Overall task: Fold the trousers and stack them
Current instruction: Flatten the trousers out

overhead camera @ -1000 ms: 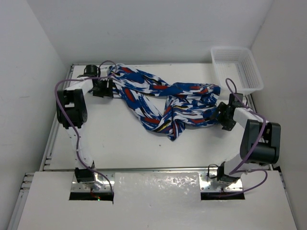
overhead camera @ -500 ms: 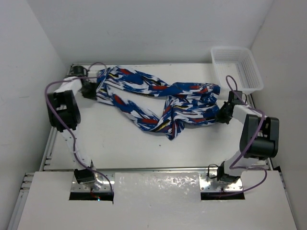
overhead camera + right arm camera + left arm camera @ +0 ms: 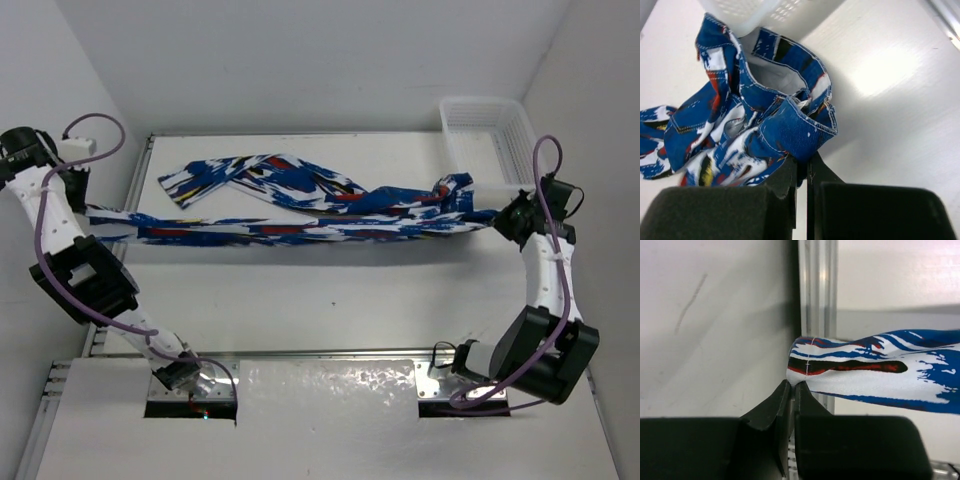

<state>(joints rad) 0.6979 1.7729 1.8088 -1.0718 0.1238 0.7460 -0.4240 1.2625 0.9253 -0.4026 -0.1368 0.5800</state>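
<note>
Your left gripper (image 3: pixel 792 385) is clamped on a leg cuff of the trousers (image 3: pixel 880 360) at the left edge of the table (image 3: pixel 300 300). Your right gripper (image 3: pixel 801 160) pinches the waistband near the right edge. Between them the garment's long axis runs left to right, with one leg taut. The other leg lies slack farther back, and the basket (image 3: pixel 495 140) sits beyond the waistband.

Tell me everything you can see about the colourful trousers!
They are soft trousers, royal blue with white, red, black and bits of yellow. They are stretched out long across the table. The left gripper pinches one leg's hem and the right gripper pinches the stitched waistband, close to the white basket. The other leg lies loose farther back.
</note>
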